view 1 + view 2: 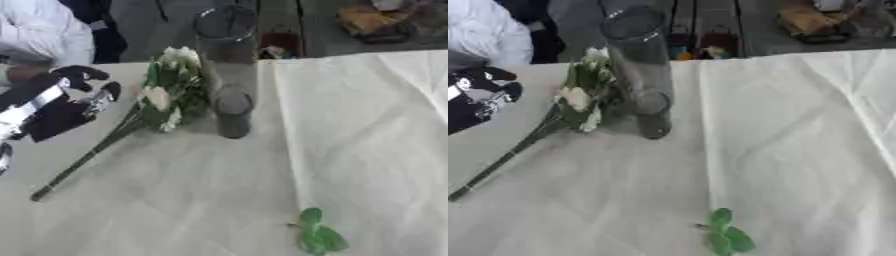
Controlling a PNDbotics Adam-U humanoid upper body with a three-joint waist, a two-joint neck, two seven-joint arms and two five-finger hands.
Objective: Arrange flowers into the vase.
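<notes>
A bunch of white flowers [171, 87] with green leaves lies flat on the bench [192, 200], which is covered by a pale cloth. The blooms point toward the far edge and rest just beside the left side of a tall clear glass vase [227, 70]. The long stems [79, 162] run back toward the near left. The vase stands upright near the middle of the far edge, with nothing inside it. The left hand [74, 95] hovers to the left of the blooms, near them but apart from them; its black fingers [83, 72] are bent over slightly and hold nothing. A small green sprig of leaves [317, 235] lies alone on the cloth at the near edge, well apart from the flowers and the vase.
</notes>
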